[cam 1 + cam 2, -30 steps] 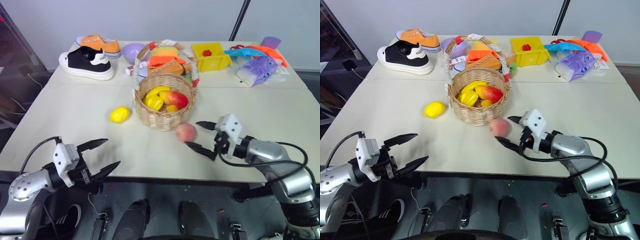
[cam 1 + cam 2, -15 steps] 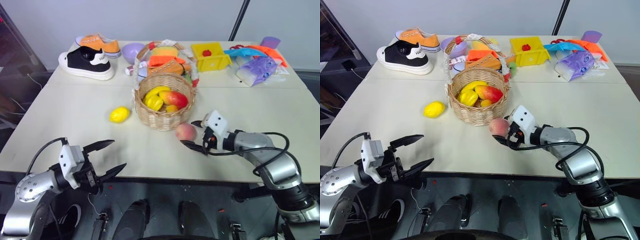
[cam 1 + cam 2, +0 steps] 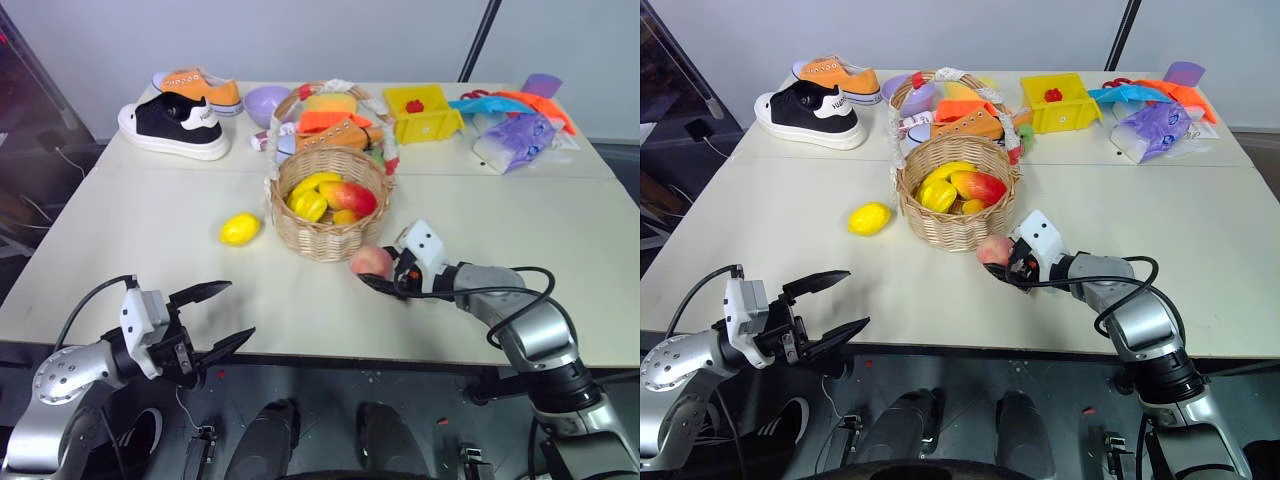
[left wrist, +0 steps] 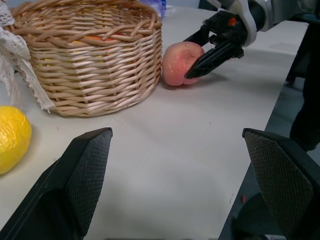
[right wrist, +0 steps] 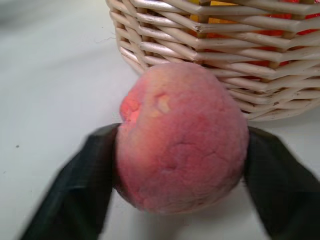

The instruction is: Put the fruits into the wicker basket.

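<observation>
Peach (image 3: pixel 371 261) sits clamped in the right gripper (image 3: pixel 385 272) jaws, beside the wicker basket (image 3: pixel 325 236); left gripper (image 3: pixel 215 320) jaws gape wide, empty.

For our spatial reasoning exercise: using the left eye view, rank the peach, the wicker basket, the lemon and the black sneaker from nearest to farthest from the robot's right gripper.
1. Peach, between the right gripper fingers.
2. Wicker basket, just behind the peach.
3. Lemon, on the basket's left.
4. Black sneaker, far-left table corner.
</observation>
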`<action>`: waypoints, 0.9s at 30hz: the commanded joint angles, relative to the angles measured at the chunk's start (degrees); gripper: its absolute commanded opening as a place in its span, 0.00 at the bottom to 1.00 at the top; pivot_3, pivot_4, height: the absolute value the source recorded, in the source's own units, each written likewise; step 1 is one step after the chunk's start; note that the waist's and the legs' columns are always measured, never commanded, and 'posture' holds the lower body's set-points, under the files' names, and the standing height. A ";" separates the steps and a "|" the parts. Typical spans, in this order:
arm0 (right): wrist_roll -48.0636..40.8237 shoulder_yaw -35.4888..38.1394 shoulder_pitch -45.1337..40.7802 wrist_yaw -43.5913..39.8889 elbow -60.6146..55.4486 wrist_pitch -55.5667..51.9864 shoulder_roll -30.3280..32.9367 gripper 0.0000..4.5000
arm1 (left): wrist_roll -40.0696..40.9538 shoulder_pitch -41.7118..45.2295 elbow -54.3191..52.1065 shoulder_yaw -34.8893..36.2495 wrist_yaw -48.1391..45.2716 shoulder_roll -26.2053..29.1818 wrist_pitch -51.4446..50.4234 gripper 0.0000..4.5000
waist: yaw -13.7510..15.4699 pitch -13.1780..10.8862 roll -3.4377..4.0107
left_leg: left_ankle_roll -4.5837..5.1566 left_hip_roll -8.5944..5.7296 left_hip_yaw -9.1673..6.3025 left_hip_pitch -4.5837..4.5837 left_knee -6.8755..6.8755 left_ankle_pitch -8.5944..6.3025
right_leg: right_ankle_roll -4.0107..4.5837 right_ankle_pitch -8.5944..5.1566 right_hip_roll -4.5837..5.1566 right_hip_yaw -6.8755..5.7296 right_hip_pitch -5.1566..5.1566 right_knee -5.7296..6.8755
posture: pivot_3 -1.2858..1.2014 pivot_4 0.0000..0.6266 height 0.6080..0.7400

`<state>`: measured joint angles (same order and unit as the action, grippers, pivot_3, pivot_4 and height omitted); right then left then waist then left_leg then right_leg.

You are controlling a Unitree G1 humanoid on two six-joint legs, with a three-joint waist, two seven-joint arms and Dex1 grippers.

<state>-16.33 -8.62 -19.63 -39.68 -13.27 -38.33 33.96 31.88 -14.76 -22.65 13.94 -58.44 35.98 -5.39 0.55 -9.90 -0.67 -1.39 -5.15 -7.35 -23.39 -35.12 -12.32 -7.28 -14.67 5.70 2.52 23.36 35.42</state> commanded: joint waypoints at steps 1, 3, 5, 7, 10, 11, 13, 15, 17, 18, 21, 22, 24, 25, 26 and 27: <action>-0.24 1.58 0.47 -0.54 -1.96 0.41 0.88 0.64 | 0.59 0.63 -1.08 0.55 0.26 0.20 0.42 1.00 | 0.00 0.00 0.00 | 0.00 0.00 0.00 0.00 0.00 0.00 | 0.00 0.00 0.00 0.00 0.00 0.00 | 0.52 0.24 1.00; -1.72 2.96 1.35 -1.98 -3.95 -0.03 1.99 0.64 | 0.52 0.61 -1.07 0.49 0.33 0.04 0.51 1.00 | 0.10 0.00 0.00 | 0.00 0.00 0.00 0.00 0.00 0.00 | 0.00 0.00 0.00 0.00 0.00 0.00 | 0.52 0.24 1.00; -4.87 5.31 2.49 -4.58 -6.97 -1.36 3.83 0.64 | 0.41 0.58 -1.07 0.63 0.62 -0.21 0.73 1.00 | 0.19 -0.01 0.01 | 0.00 -0.01 0.00 -0.01 0.00 0.00 | 0.00 0.00 0.01 0.00 0.00 -0.01 | 0.52 0.24 1.00; -9.21 7.97 3.22 -8.07 -10.51 -3.44 6.45 0.64 | 1.50 1.16 -0.68 1.68 1.64 -0.70 0.19 1.00 | 0.15 -0.01 0.01 | 0.01 -0.01 0.00 -0.03 0.00 0.00 | 0.00 0.00 0.02 0.00 0.00 -0.03 | 0.52 0.24 1.00; -15.10 11.24 0.69 -11.55 -14.61 -5.67 9.06 0.64 | 3.39 3.12 0.75 3.94 4.20 -1.75 -0.61 1.00 | 0.03 -0.05 0.07 | 0.01 -0.01 0.00 -0.03 -0.02 0.00 | 0.00 0.00 0.03 0.00 -0.01 -0.02 | 0.52 0.24 1.00; -16.79 11.96 -1.49 -10.41 -14.43 -6.79 7.86 0.64 | 3.88 3.81 1.15 4.34 5.07 -2.13 -0.95 1.00 | -0.31 -0.06 0.04 | 0.01 0.04 -0.01 -0.01 -0.02 0.00 | 0.00 0.00 0.03 0.00 -0.02 -0.01 | 0.52 0.24 1.00; -18.57 12.47 -8.14 -6.71 -12.49 -8.17 3.94 0.64 | 3.80 5.58 2.33 4.81 6.27 -2.54 -0.69 1.00 | -0.97 -0.06 0.04 | 0.01 0.13 0.00 0.02 -0.01 -0.01 | 0.10 0.07 -0.04 0.00 -0.01 -0.01 | 0.52 0.24 1.00; -18.38 11.74 -13.09 -4.64 -11.04 -7.84 0.97 0.64 | 3.51 6.65 3.01 4.78 6.54 -2.56 -0.69 1.00 | -1.35 -0.06 0.05 | 0.01 0.14 -0.04 0.02 -0.01 0.00 | 0.12 0.09 -0.07 -0.02 -0.01 0.01 | 0.52 0.24 1.00; -15.99 10.10 -18.11 -1.82 -7.48 -6.59 -2.30 0.64 | 3.13 7.18 3.46 4.52 6.35 -2.39 -0.52 1.00 | -1.28 -0.04 0.02 | 0.01 0.13 -0.07 0.01 0.02 0.00 | 0.11 0.10 -0.13 -0.04 0.03 0.00 | 0.52 0.24 1.00; -14.02 9.17 -20.50 0.13 -4.45 -5.62 -3.97 0.64 | 2.67 7.34 3.61 4.35 6.16 -2.20 -0.19 1.00 | -1.36 -0.05 0.03 | -0.01 0.12 -0.08 0.01 0.02 -0.01 | 0.09 0.11 -0.12 -0.06 0.03 0.01 | 0.52 0.24 1.00; -7.88 5.62 -23.76 2.15 3.31 -0.62 -6.21 0.64 | 2.25 7.58 3.67 4.36 6.21 -2.03 0.11 1.00 | -1.13 -0.04 0.02 | -0.02 0.09 -0.05 -0.01 0.04 -0.02 | 0.09 0.12 -0.11 -0.03 0.07 0.00 | 0.52 0.24 1.00; -7.39 4.86 -24.21 2.16 5.15 -0.24 -7.19 0.64 | 2.01 7.44 3.60 4.41 6.40 -2.09 0.29 1.00 | -1.01 -0.04 0.02 | -0.02 0.07 -0.06 -0.01 0.04 -0.01 | 0.09 0.13 -0.10 -0.04 0.07 0.00 | 0.52 0.24 1.00; -5.50 2.91 -24.61 1.93 7.32 2.71 -8.91 0.64 | 1.80 6.89 3.14 4.36 6.96 -2.36 0.32 1.00 | -1.17 -0.05 0.02 | -0.02 0.04 -0.08 -0.02 0.04 -0.02 | 0.10 0.13 -0.08 -0.05 0.06 0.00 | 0.52 0.24 1.00; -5.29 2.87 -24.80 2.38 8.01 3.02 -9.95 0.64 | 1.67 6.46 2.71 4.24 7.16 -2.47 0.40 1.00 | -1.28 -0.06 0.05 | -0.02 0.04 -0.07 -0.02 0.06 -0.02 | 0.08 0.14 -0.08 -0.04 0.08 0.01 | 0.52 0.24 1.00; -4.02 2.22 -24.63 2.41 8.67 4.49 -10.16 0.73 | 1.80 5.98 2.19 4.16 7.44 -2.66 0.27 1.00 | -1.34 -0.06 0.05 | -0.02 0.04 -0.06 -0.02 0.09 -0.02 | 0.02 0.17 -0.09 -0.02 0.11 0.02 | 0.52 0.24 1.00; -3.14 1.89 -24.34 2.13 9.07 5.43 -10.07 0.82 | 1.90 5.58 1.72 4.09 7.72 -2.80 0.21 1.00 | -1.40 -0.06 0.05 | -0.02 0.05 -0.06 -0.02 0.10 -0.02 | -0.01 0.19 -0.09 -0.01 0.14 0.05 | 0.52 0.24 1.00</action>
<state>-20.82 -7.01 -42.96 -37.53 -3.39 -35.73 23.56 33.97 -8.52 -18.58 17.24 -51.26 33.33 -5.77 -0.85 -9.96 -0.62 -1.41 -5.10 -7.40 -23.41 -35.02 -12.34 -7.33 -14.46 5.60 2.52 23.54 35.51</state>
